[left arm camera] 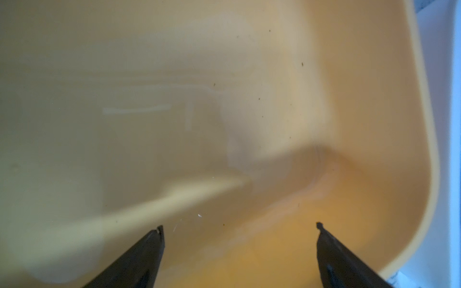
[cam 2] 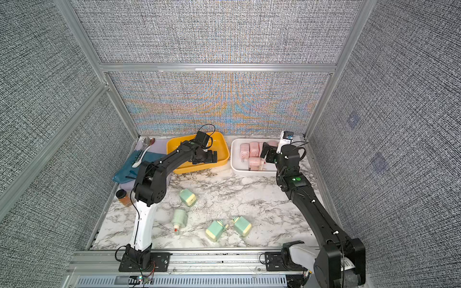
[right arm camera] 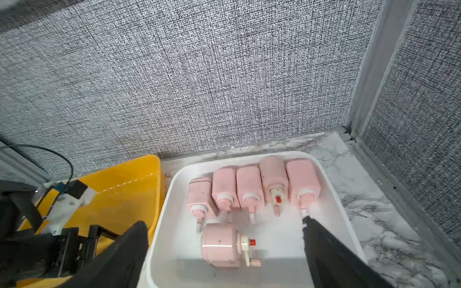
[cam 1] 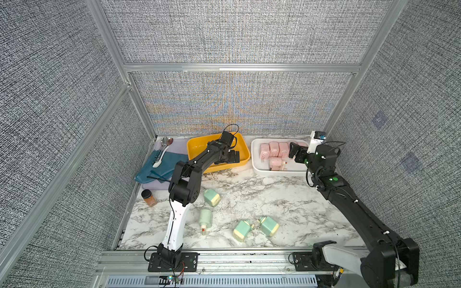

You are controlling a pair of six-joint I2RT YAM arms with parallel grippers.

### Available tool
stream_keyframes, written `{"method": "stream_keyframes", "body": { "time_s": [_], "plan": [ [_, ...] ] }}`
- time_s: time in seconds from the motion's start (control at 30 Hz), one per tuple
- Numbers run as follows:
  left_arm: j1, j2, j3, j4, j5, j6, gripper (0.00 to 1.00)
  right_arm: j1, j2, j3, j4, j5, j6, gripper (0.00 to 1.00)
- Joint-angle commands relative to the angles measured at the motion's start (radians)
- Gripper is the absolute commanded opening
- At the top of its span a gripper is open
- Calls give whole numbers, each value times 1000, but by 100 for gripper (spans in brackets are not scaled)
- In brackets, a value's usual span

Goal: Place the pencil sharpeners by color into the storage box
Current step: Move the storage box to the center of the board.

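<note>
Six pink sharpeners (right arm camera: 222,245) sit in white tray (cam 1: 279,172), one o'clock; four green sharpeners (cam 1: 212,197) loose on table (cam 1: 287,212) toward six. Left gripper (left arm camera: 239,227) gapes empty over yellow bin (cam 1: 194,149), eleven o'clock — right gripper (right arm camera: 224,221) likewise over tray.

Yellow tray (cam 1: 197,149) glossy plastic; pink sharpeners (right arm camera: 219,245) smooth plastic; wall panels (cam 1: 237,32) perhaps woven cloth.
</note>
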Motion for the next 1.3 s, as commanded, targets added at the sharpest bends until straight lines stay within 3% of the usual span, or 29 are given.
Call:
{"method": "stream_keyframes", "body": {
  "time_s": [0.0, 0.23, 0.33, 0.5, 0.7, 0.77, 1.13, 1.27],
  "plan": [
    [-10, -42, -43, -7, 75, 74, 99, 2, -6, 8, 16, -23, 26, 99],
    [-33, -118, -152, 10, 179, 189, 99, 5, -4, -6, 3, -113, 5, 99],
    [-42, -154, -184, 12, 184, 240, 99, 12, 1, -5, -17, -117, -1, 99],
    [-43, -199, -194, 18, 146, 215, 99, 28, 7, -10, -30, -123, -8, 99],
    [-35, -344, -235, 12, -99, 192, 99, 37, 11, -60, -22, -144, 38, 99],
    [-30, -390, -258, 11, -134, 204, 99, 48, 11, -73, -42, -175, 56, 99],
    [-54, -626, -522, 175, 26, 179, 99, 318, -38, -84, -411, -107, 138, 99],
    [-87, -708, -621, 202, 25, 161, 99, 456, -53, -77, -492, -109, 85, 99]
  ]
}}
